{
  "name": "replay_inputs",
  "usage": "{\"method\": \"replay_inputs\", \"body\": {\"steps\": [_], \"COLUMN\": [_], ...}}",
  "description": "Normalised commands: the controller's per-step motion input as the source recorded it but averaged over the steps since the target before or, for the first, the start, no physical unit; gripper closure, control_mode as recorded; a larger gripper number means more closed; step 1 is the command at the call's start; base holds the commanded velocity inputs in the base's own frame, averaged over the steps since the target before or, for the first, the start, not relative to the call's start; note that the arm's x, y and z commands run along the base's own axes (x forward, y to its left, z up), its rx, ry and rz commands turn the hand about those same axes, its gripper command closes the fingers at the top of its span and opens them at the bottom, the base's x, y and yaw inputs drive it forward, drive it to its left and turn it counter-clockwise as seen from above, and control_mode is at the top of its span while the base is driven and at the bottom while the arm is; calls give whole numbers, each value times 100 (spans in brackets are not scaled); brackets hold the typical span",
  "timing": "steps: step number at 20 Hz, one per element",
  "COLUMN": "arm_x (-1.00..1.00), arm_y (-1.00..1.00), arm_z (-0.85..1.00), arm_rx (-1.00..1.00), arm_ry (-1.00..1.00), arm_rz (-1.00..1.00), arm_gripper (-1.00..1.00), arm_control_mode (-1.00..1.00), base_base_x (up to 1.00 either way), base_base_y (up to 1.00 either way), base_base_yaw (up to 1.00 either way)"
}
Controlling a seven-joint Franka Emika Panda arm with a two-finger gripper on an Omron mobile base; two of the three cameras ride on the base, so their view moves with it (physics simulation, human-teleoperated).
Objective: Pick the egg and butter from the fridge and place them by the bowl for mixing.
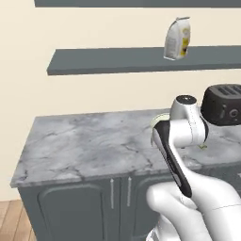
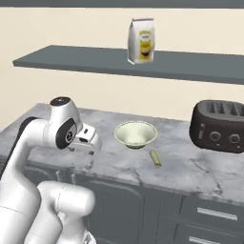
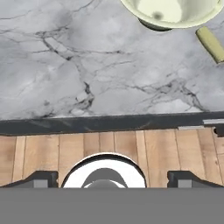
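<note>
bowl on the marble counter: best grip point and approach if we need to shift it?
Probably the rim of the round cream-white bowl, coming from above with one finger inside and one outside. It stands upright and flares wide from a small base, so its body looks too broad to span. Take the rim on the side away from the pale yellow butter stick, which lies close beside it.

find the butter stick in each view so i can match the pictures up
Left base view: I can't make it out; the arm covers that spot.
Right base view: butter lies on the counter, front-right of the bowl.
Hand view: butter at upper right, beside the bowl.
Shared landmark: the bowl.
</note>
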Motion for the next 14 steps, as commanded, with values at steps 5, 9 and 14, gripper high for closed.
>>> {"method": "replay_inputs", "body": {"steps": [5, 9, 14], "arm_x": [0, 0, 0], "arm_y": [0, 0, 0], "arm_z": [0, 0, 0], "arm_rx": [0, 0, 0], "arm_ry": [0, 0, 0], "arm_rz": [0, 0, 0], "arm_gripper": [-100, -100, -100], "arm_control_mode": [100, 100, 100], "base_base_x": [0, -5, -3], "base_base_y": [98, 88, 87], "base_base_yaw": [68, 90, 90]}}
